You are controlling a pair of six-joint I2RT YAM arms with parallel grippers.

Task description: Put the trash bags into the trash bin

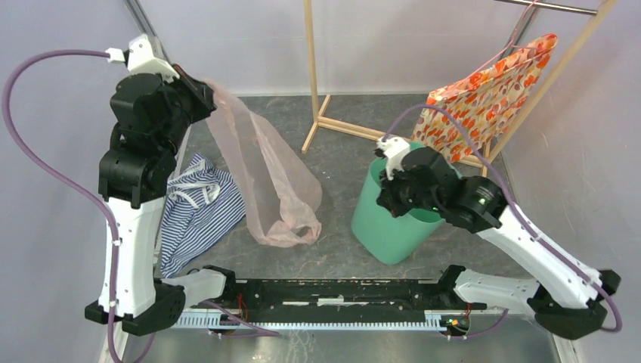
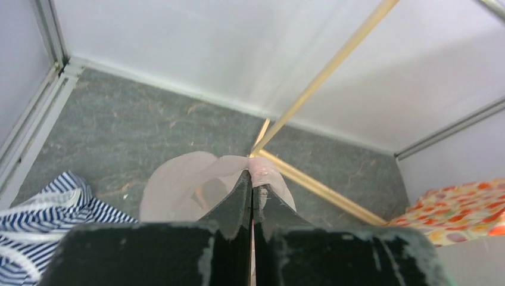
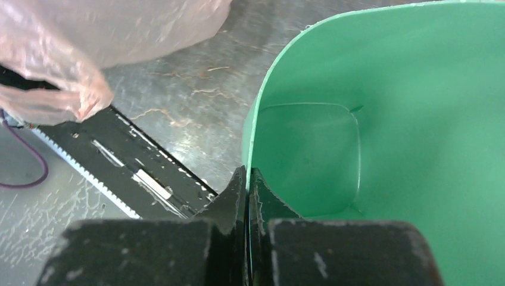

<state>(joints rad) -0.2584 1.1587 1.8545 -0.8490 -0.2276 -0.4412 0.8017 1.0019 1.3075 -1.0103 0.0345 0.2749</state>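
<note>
Over tabletop [image 1: 344, 162], trash bag [image 1: 264, 174] hangs from left pincer [image 2: 251, 179].

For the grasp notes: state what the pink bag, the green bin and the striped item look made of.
The pink bag: thin plastic film, translucent and crinkled, hanging limp. The green bin: smooth moulded plastic, likely rigid, with a soft sheen inside. The striped item: woven or knit cloth, matte, lying in soft folds.
</note>
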